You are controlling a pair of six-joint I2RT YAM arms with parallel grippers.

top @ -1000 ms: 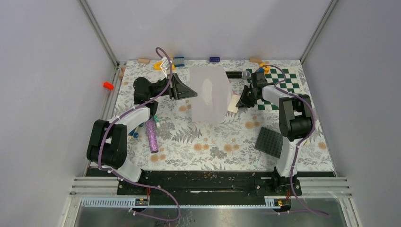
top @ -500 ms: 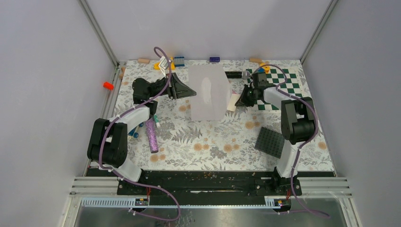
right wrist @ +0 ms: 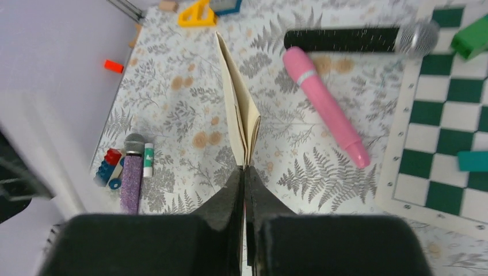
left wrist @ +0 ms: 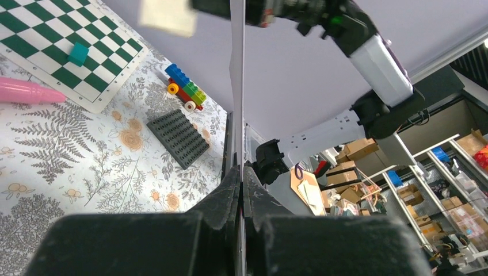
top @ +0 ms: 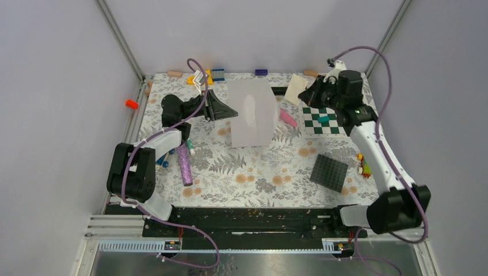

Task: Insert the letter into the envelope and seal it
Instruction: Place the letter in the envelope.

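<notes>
With a pink cylinder point(top: 288, 118) lying between, the left gripper point(top: 233, 112) pinches the upright light grey paper envelope point(top: 251, 112), the right gripper point(top: 311, 94) the tan paper letter point(top: 297, 89), whose fold only its wrist view shows.

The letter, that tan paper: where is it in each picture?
Top external: the letter is at the back, right of middle, pinched by the right gripper, beside the checkerboard.
Left wrist: letter at the top left, above the checkerboard.
Right wrist: letter in the middle, edge-on, left of the checkerboard.
Shared landmark: the checkerboard.
</notes>
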